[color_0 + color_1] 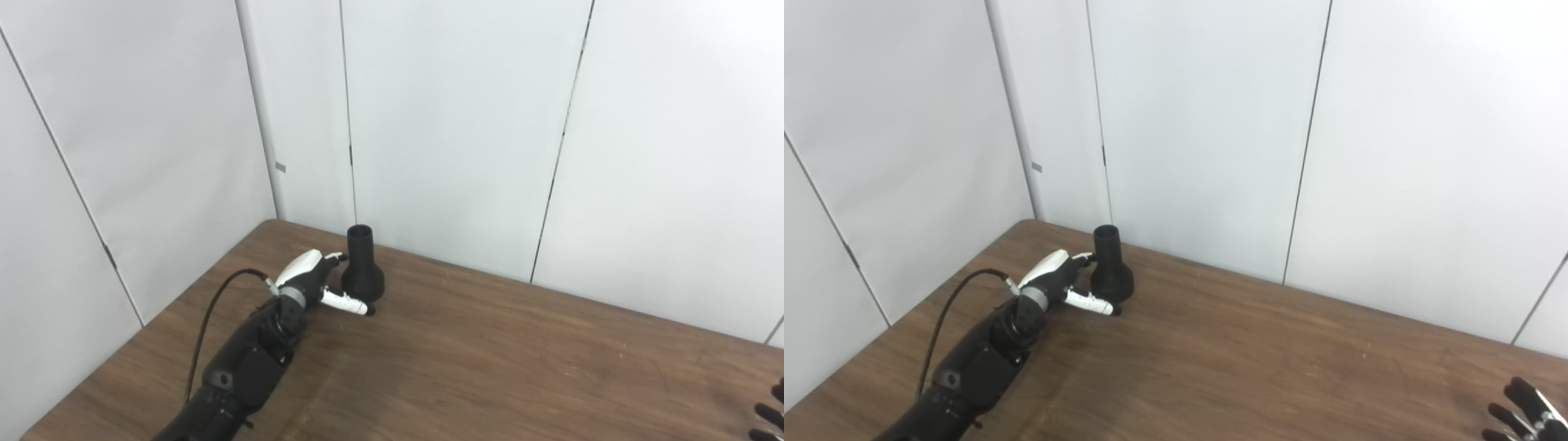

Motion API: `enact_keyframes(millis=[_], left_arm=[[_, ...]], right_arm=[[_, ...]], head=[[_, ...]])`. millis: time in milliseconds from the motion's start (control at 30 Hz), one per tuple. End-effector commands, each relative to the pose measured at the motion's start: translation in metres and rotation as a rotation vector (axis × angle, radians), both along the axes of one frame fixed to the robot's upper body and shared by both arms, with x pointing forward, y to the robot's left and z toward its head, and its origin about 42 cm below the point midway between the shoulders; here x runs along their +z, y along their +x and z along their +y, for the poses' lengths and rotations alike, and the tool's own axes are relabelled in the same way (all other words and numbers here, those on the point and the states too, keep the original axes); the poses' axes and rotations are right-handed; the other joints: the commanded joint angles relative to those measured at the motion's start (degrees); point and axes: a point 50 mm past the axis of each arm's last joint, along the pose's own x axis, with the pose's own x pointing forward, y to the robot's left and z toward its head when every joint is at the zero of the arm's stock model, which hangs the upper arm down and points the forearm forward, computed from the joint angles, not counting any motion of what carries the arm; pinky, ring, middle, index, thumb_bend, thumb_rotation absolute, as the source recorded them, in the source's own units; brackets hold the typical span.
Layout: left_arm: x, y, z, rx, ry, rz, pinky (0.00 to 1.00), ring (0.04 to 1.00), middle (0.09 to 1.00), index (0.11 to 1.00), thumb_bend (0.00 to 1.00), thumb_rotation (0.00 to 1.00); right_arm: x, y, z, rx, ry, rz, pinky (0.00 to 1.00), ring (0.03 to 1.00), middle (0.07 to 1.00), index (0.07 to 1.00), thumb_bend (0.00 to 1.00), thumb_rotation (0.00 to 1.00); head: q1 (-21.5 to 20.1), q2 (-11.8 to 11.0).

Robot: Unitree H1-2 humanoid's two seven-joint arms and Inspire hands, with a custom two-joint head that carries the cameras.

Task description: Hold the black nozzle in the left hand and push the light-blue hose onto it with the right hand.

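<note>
A black nozzle (362,266) stands upright on the brown wooden tabletop (490,355), near the far left corner. Its wide round base sits on the wood and its narrow open neck points up. The white wall panels (459,122) rise just behind it.

The left hand (318,283) reaches out to the nozzle from the left side. The hand is white and black, and its arm (245,361) is black and comes in from the bottom left. A thin black cable (208,318) loops up beside the arm. The thumb (346,302) sticks out in front of the nozzle's base, close to it, down by the wood. The other fingers (1082,260) point toward the neck of the nozzle from the side. The fingers are spread apart and are not wrapped around the nozzle. I cannot tell if any finger touches it. The nozzle rests on the wood and is not lifted.

The right hand (1522,407) is far away, at the bottom right corner. Only its dark fingertips show, and they are spread apart with nothing in them. It is well apart from the nozzle.

No light-blue hose shows in either view.
</note>
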Motion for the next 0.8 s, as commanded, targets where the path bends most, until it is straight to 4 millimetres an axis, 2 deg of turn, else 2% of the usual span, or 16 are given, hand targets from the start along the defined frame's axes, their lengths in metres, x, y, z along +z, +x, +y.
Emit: enact_keyframes(millis=[0,633,700,767], left_arm=[[0.016,0.011,0.001,0.002,0.013,-0.061,1.0,1.0,0.894,0.866,1.0,0.33],[-0.003,0.024,-0.009,0.025,-0.043,-0.121,1.0,1.0,0.82,0.839,1.0,0.29],[-0.004,0.024,-0.011,0.013,-0.061,-0.123,1.0,0.981,0.797,0.821,1.0,0.28],[-0.005,0.023,-0.013,-0.006,-0.09,-0.122,1.0,0.895,0.69,0.751,0.97,0.24]], right_arm=[[0.022,0.004,-0.008,-0.011,-0.017,-0.073,0.79,0.9,0.961,0.95,0.65,0.2],[0.021,-0.005,-0.008,-0.028,-0.02,-0.052,0.79,0.9,0.958,0.949,0.65,0.18],[0.022,-0.006,-0.007,-0.029,-0.026,-0.056,0.8,0.902,0.959,0.95,0.64,0.17],[0.023,-0.006,-0.007,-0.028,-0.034,-0.061,0.8,0.903,0.962,0.953,0.63,0.15]], head=[[-0.11,0.08],[-0.83,1.23],[-0.75,1.29],[-0.75,1.43]])
